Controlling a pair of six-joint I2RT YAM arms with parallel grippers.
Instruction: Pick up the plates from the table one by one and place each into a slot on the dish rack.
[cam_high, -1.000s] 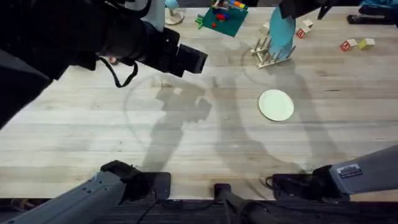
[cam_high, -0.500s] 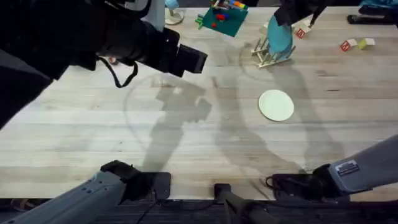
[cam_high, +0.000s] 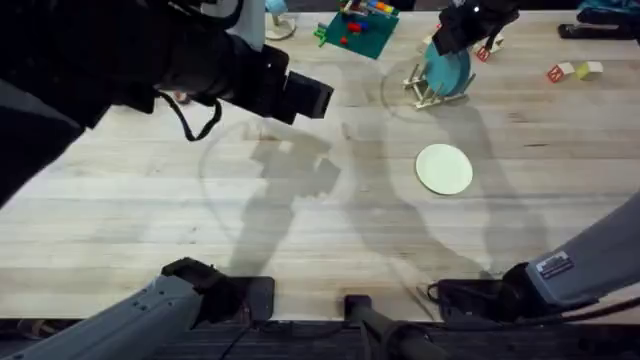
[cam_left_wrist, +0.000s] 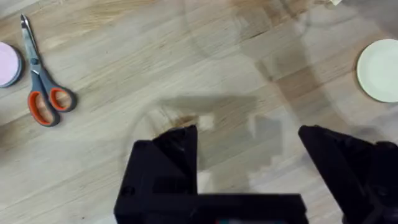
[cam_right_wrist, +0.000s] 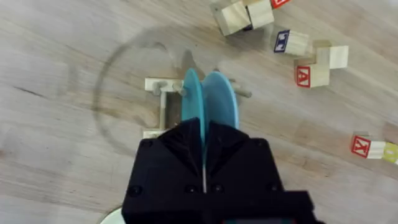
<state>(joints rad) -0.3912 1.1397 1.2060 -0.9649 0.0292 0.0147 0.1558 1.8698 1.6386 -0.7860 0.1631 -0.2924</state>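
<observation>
The turquoise plate (cam_high: 447, 70) stands on edge among the pegs of the dish rack (cam_high: 428, 93) at the far right of the table (cam_high: 150, 200). My right gripper (cam_high: 450, 42) is above it and shut on its upper rim. In the right wrist view the black fingers (cam_right_wrist: 180, 146) pinch the turquoise plate (cam_right_wrist: 217, 99) over the rack (cam_right_wrist: 158, 99). The cream plate (cam_high: 444, 168) lies flat in front of the rack. My left gripper (cam_high: 310, 98) hangs high over the table's middle, open and holding nothing. The left wrist view shows its spread fingers (cam_left_wrist: 165, 155) and the cream plate (cam_left_wrist: 379, 70).
A green toy-block board (cam_high: 357, 30) stands left of the rack. Lettered wooden blocks (cam_right_wrist: 311, 68) lie just behind and to the right of it. Orange-handled scissors (cam_left_wrist: 40, 93) and a pink dish (cam_left_wrist: 7, 64) lie at the table's far left.
My right gripper has come down and away from the camera with the turquoise plate, which now stands between the rack's pegs. The left arm and the cream plate have not moved.
</observation>
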